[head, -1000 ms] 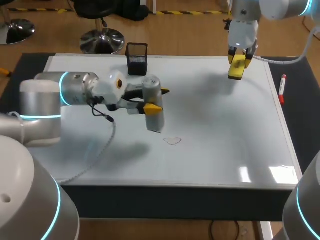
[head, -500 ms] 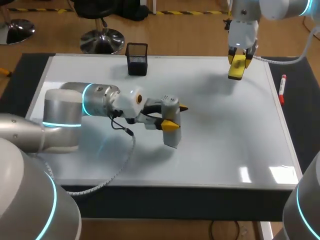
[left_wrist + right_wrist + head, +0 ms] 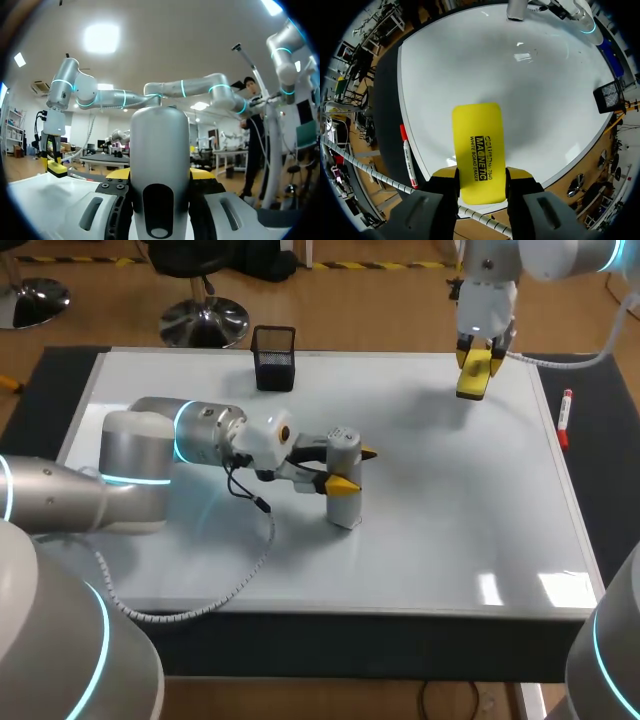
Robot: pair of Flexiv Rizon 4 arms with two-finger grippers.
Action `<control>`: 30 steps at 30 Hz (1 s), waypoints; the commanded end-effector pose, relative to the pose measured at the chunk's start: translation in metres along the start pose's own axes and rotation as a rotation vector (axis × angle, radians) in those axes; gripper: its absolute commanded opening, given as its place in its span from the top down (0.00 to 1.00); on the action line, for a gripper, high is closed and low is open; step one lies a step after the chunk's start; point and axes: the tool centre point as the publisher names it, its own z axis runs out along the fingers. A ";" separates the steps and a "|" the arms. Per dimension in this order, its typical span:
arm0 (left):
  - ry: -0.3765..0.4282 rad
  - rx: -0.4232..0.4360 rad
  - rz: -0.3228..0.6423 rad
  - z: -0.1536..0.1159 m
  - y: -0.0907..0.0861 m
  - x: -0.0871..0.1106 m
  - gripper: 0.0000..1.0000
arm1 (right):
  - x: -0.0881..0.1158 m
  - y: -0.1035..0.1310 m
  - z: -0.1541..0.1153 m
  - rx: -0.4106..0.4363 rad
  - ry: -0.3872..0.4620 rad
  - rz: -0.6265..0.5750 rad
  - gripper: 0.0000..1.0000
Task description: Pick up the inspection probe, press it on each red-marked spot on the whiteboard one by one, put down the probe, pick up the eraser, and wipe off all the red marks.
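Left gripper is out over the middle of the whiteboard, its arm stretched in flat from nine o'clock. The two yellow tips are clenched on the probe, one on each side of the silver cylinder. The probe stands close to upright. In the head view its lower end looks to be touching the board's surface just short of dead centre, a touch toward six o'clock. The left wrist view shows the probe's rounded body rising straight up between the fingers.

Over at two o'clock, the right gripper hangs above the far corner of the board, pointing down. It is clamped on the yellow eraser, a finger on either long edge. The eraser is clear of the surface, with its shadow lying apart from it on the white.

At the twelve o'clock edge, a shade toward eleven, sits a black mesh cup. A red-capped marker lies at three o'clock, off the board on the dark mat and at a slant to the board's edge.
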 end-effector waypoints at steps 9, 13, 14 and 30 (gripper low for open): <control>-0.014 0.003 -0.053 -0.008 0.018 -0.007 1.00 | 0.000 -0.001 -0.002 0.000 0.004 -0.001 1.00; -0.016 0.000 -0.055 -0.008 0.018 -0.007 1.00 | 0.000 -0.001 -0.002 0.000 0.004 -0.001 1.00; -0.016 -0.001 -0.054 -0.009 0.018 -0.008 1.00 | 0.000 -0.001 -0.002 0.000 0.004 -0.001 1.00; -0.054 0.022 0.029 -0.021 -0.022 -0.013 1.00 | 0.000 -0.001 -0.002 0.000 0.004 -0.001 1.00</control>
